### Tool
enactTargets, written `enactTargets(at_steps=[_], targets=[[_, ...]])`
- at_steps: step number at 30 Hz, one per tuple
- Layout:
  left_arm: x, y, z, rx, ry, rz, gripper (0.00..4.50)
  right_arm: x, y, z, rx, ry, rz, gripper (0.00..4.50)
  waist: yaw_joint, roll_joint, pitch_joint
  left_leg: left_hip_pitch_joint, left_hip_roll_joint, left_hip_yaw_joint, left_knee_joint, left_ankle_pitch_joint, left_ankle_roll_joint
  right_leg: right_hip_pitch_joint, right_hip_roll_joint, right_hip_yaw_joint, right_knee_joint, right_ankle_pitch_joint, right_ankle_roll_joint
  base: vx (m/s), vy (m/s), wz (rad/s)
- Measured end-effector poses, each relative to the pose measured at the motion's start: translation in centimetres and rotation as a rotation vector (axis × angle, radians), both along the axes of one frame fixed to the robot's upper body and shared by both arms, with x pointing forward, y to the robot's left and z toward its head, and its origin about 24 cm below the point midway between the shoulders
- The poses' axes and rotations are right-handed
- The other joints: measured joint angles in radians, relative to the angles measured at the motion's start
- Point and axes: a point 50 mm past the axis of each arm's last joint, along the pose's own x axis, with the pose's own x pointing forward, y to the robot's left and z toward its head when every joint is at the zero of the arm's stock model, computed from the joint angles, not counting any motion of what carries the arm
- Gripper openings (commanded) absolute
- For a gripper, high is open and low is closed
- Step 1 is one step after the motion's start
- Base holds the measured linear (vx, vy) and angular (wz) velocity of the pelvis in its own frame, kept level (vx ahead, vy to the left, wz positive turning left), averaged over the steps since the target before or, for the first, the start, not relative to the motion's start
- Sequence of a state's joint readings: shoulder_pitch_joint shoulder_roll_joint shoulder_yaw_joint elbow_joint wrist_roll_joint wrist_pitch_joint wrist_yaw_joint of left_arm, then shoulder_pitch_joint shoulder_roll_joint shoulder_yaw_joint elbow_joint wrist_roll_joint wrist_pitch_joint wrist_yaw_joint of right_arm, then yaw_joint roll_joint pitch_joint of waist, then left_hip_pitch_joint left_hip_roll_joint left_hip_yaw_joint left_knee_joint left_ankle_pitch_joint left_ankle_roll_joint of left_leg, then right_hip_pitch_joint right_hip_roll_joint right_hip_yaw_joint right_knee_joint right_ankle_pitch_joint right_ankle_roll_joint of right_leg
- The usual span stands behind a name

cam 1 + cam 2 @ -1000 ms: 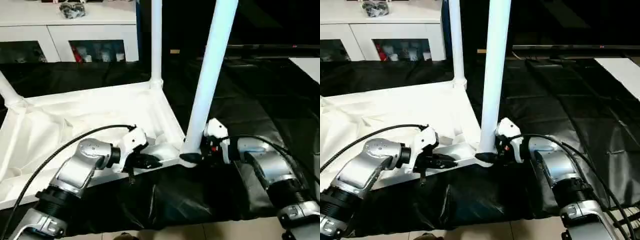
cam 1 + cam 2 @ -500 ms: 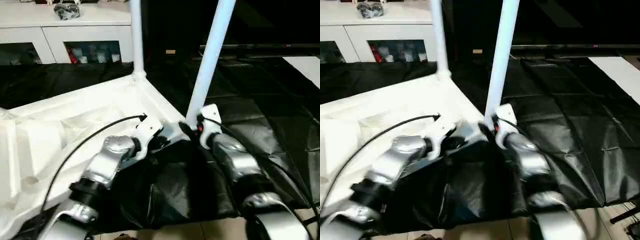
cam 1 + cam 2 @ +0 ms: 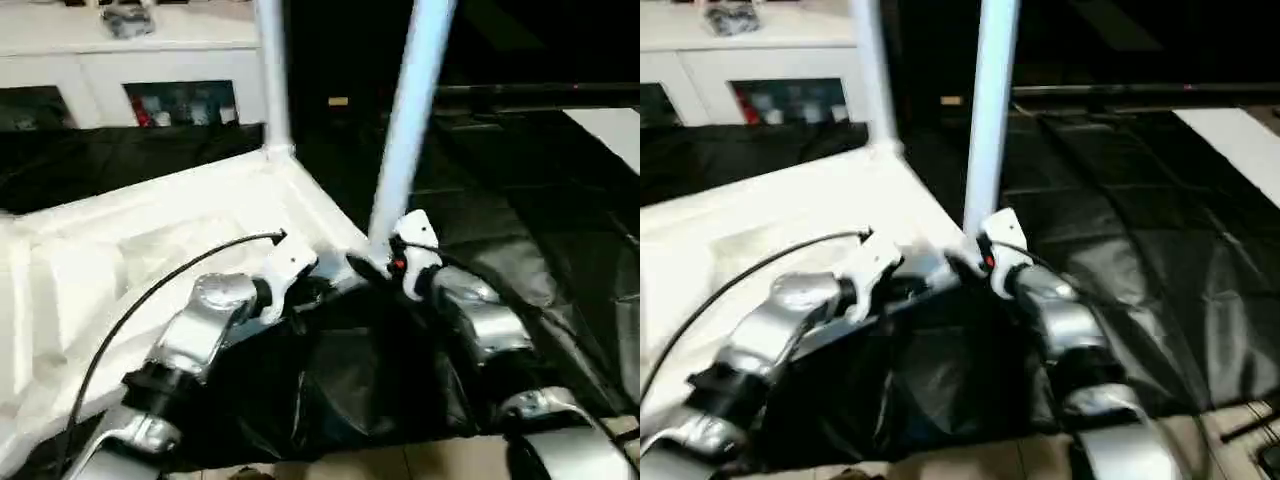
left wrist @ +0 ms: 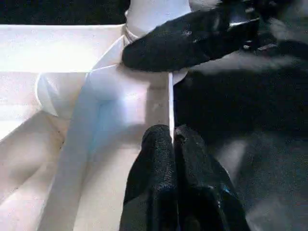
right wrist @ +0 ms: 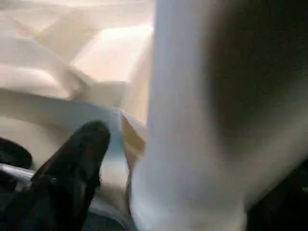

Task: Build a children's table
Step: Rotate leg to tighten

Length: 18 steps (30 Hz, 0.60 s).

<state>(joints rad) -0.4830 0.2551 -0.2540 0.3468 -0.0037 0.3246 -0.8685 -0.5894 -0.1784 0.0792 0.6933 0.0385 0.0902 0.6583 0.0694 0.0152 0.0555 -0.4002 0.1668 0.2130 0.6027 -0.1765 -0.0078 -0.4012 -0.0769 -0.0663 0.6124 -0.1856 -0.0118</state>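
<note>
A: Condition of the tabletop (image 3: 150,240)?

B: White plastic, lying underside up on the black-draped counter (image 3: 520,230). Raised rim all round, ribs inside the tray, a round socket at each visible corner.

A: Legs?

B: Two white tubes stand upright. The far leg (image 3: 271,70) is seated in the back corner socket. The near leg (image 3: 408,120) rises from the front corner socket, closest to the robot; both run out of the top of the view.

A: Left tool (image 4: 172,139)?

B: Clenched. Its two black fingers are pressed together on the thin front rim of the tabletop, just beside the near socket; the rim edge runs between the tips.

A: Right tool (image 3: 362,268)?

B: At the foot of the near leg, against the socket. One black finger (image 4: 187,41) lies across the socket collar. Its fingers are opening, not clasping the leg.

A: Surroundings?

B: A white cabinet (image 3: 120,60) stands behind the counter.
</note>
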Motion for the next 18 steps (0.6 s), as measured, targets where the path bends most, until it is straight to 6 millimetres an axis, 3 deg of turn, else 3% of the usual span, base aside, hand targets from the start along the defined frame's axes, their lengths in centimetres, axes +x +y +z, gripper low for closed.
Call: enactTargets(at_steps=[8, 10, 18], targets=[[-0.9, 1.2, 0.2, 0.006, 0.033, -0.123, 0.0, -1.6, -2.4, 0.8, -0.03, 0.037, 0.268, 4.31, 0.02, 0.0, 0.0, 0.0, 0.0, 0.0, 0.002, 0.0, 0.0, 0.001, 0.0, 0.0, 0.0, 0.0, 0.0, 0.0, 0.0, 0.0], [-1.4, 1.5, 0.2, 0.004, 0.044, -0.155, 0.0, -1.9, -2.8, 1.2, -0.033, 0.04, 0.319, 3.96, 0.021, 0.0, 0.0, 0.0, 0.0, 0.0, 0.002, 0.0, 0.0, 0.001, 0.0, 0.0, 0.0, 0.0, 0.0, 0.0, 0.0, 0.0], [-2.0, 2.3, 0.2, 0.004, 0.086, -0.222, 0.0, -2.7, -3.2, 1.3, -0.04, 0.083, 0.44, 3.44, 0.022, 0.0, 0.0, -0.001, 0.0, 0.0, 0.002, 0.0, 0.0, 0.001, 0.0, 0.0, 0.0, 0.0, 0.0, 0.0, 0.0, 0.0]])
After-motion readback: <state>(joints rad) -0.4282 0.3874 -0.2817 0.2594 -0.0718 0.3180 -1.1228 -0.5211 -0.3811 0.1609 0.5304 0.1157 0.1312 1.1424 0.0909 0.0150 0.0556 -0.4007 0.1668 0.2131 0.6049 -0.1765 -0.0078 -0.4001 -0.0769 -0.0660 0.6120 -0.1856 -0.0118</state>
